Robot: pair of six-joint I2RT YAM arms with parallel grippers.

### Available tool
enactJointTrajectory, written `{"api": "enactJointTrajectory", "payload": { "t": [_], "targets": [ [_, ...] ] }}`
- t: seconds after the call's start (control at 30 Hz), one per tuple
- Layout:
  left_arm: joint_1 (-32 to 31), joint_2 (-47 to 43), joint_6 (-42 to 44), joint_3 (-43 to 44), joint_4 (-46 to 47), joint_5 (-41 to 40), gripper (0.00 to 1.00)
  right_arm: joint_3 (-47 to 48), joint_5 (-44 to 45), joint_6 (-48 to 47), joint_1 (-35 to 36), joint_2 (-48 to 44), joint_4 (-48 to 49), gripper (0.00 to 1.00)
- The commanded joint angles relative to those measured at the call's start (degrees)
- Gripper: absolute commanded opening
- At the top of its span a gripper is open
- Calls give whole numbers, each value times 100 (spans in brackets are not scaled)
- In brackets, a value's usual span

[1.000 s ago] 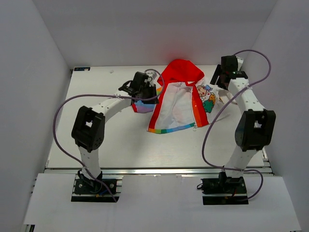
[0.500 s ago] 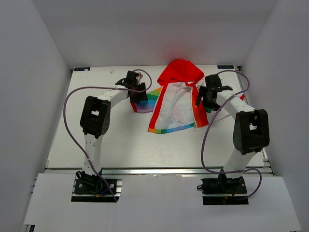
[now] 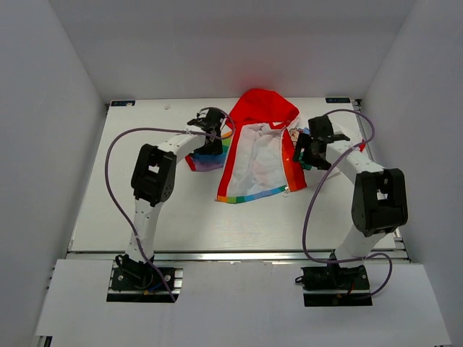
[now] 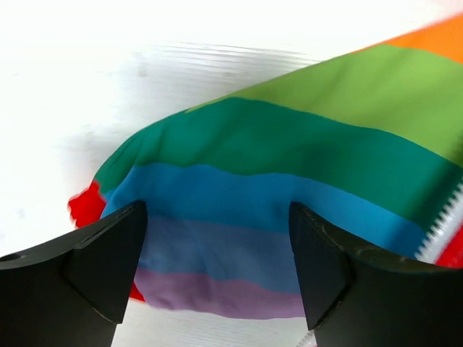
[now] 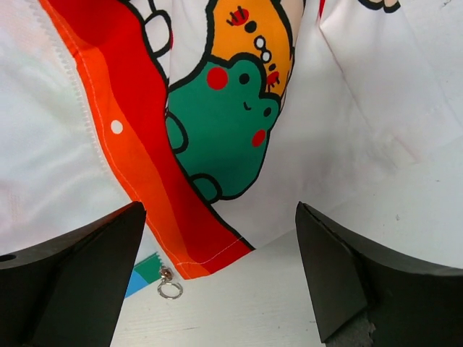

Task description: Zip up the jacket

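Observation:
The jacket (image 3: 257,156) lies open on the table, red hood (image 3: 265,108) at the far side and white lining up. My left gripper (image 3: 212,142) hangs open over its left rainbow-striped panel (image 4: 275,181); the fabric lies under the spread fingers, ungripped, with zipper teeth (image 4: 443,230) at the right edge. My right gripper (image 3: 301,153) is open above the right front, where a green cartoon frog (image 5: 231,108) and a red-orange stripe (image 5: 137,123) show. A zipper slider with a ring pull (image 5: 168,286) sits at the hem corner near my right gripper's (image 5: 217,282) left finger.
The white table (image 3: 145,210) is boxed in by white walls on the left, back and right. Purple cables (image 3: 108,166) loop off both arms. The rainbow hem (image 3: 249,196) marks the jacket's near edge.
My left gripper has opened and let go of the rainbow panel. My right gripper has come from the back right corner down over the jacket's right front. The jacket has shifted a little left.

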Motion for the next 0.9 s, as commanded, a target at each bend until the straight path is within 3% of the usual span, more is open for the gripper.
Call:
{"api": "enactJointTrajectory", "payload": {
  "t": [0.0,0.23,0.33,0.4,0.43,0.53,0.67,0.87],
  "targets": [
    [215,806,-256,-215,-1669,-1516,89,-139,-290,-64,2,-346,187,89],
    [1418,463,-310,-522,-1425,-1333,89,-378,-668,-275,521,-391,424,89],
    [1622,349,-73,-356,-1320,-1175,91,-308,-722,-301,714,-329,520,89],
    [1614,148,85,-285,-1180,-1026,96,-237,-835,-354,802,-242,608,90],
    [1614,34,173,-328,-1057,-572,98,-185,-880,-345,829,-206,652,89],
    [1614,-553,350,-643,-670,377,98,70,-1029,-380,995,22,670,89],
    [1613,-1513,271,-1197,-230,1056,98,246,-1108,-424,1399,163,767,89],
    [1614,-2471,-45,-1584,-229,1304,98,107,-1320,-56,1655,532,977,89]
  ]
}}
